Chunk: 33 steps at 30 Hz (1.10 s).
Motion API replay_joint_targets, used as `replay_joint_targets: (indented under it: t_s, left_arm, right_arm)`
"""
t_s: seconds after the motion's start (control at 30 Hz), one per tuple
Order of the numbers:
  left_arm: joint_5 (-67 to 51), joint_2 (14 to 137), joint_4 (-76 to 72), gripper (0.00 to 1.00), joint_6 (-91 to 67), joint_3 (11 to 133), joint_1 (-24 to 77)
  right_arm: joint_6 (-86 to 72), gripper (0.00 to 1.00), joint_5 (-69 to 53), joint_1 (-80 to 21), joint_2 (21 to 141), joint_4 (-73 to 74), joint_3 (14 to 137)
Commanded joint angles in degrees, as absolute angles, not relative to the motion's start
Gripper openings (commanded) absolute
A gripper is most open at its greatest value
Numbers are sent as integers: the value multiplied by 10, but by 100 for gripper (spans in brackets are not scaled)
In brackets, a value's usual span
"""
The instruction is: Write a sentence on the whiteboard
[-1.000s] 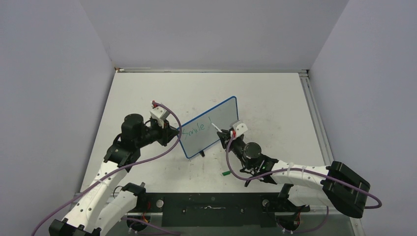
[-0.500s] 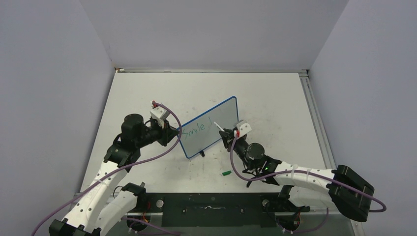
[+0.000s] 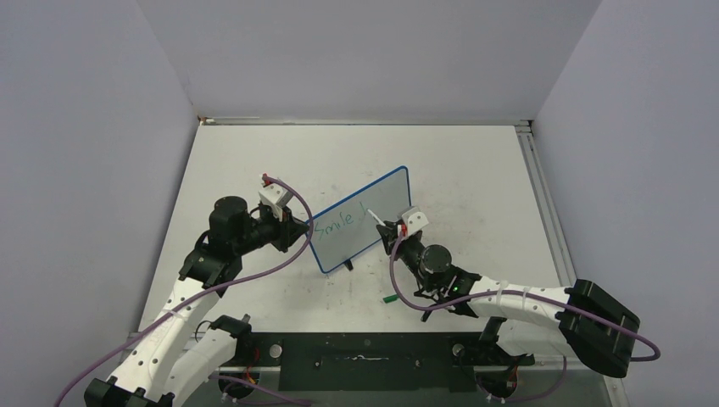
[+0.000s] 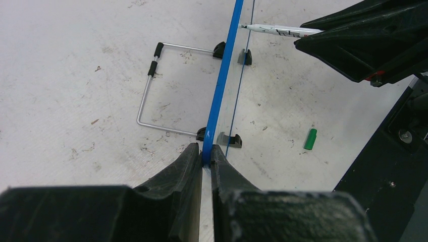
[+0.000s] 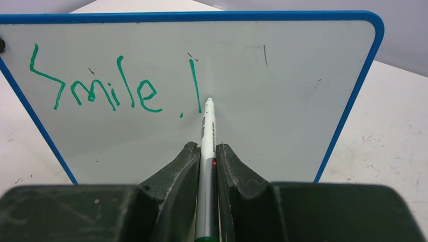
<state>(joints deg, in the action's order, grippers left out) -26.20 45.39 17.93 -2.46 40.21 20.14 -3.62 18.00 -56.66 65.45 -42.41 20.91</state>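
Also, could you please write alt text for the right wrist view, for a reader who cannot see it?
The right gripper holds a marker pointing at an upright blue-framed whiteboard, its tip just right of green handwriting reading "Smile" and an exclamation stroke. Scuffed white tabletop shows at both lower corners.

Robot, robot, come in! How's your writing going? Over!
Left fingers shut on whiteboard edge. Right fingers shut on marker, tip near board. Sentence reads "Smile!". Cap on table, out of the way.
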Motion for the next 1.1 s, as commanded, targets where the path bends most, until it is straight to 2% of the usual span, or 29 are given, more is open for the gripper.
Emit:
replay_joint_targets:
  t_s: [0.0,1.07]
  left_arm:
    - [-272,457,201,0,-26,406,204]
    - [-273,457,200,0,-25,407,204]
  right_arm:
    - [-28,5,186,-568,657,-464,236]
    - [-57,5,200,-574,650,-440,204]
